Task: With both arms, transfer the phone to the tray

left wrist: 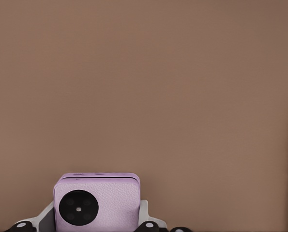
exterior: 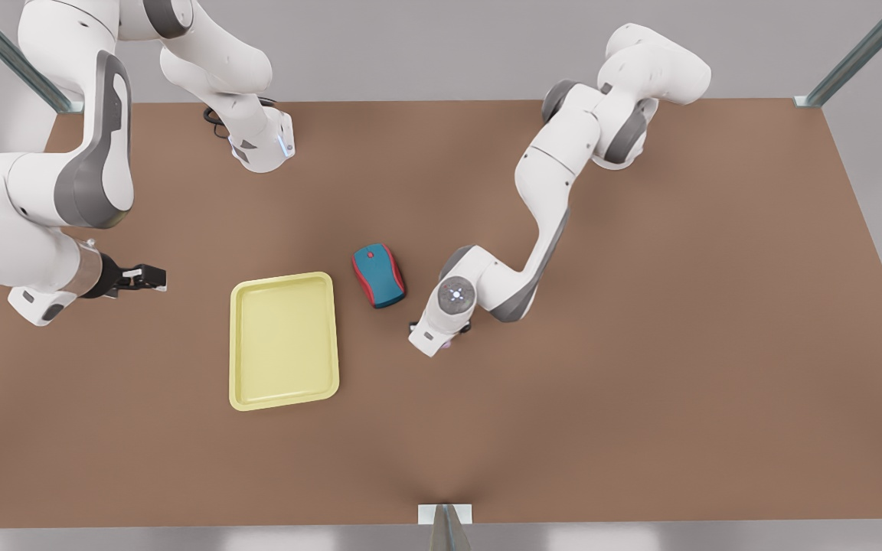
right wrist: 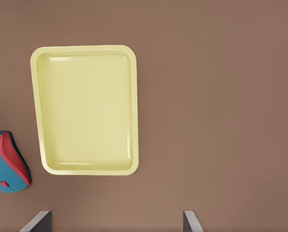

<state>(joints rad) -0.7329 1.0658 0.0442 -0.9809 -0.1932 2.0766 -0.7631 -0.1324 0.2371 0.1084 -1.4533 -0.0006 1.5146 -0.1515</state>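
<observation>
Front view: left gripper (exterior: 441,340) low over the table (exterior: 640,383), just beside the mouse (exterior: 378,275), apart from the tray (exterior: 284,340); right gripper (exterior: 146,277) waiting beyond the tray. Left wrist view: fingers (left wrist: 144,213) clamped on the phone (left wrist: 98,203). Right wrist view: fingers spread wide, holding nothing. Grasp stage, seemingly; next, probably lifting and carrying over the rim, or handing across.

On your front view: tray (exterior: 284,340) on table (exterior: 640,344) left of centre, mouse (exterior: 378,275) just beside tray's upper right corner, apart. Phone (left wrist: 97,203) under left gripper (exterior: 441,337), right of mouse. Right gripper (exterior: 151,278) left of tray.
</observation>
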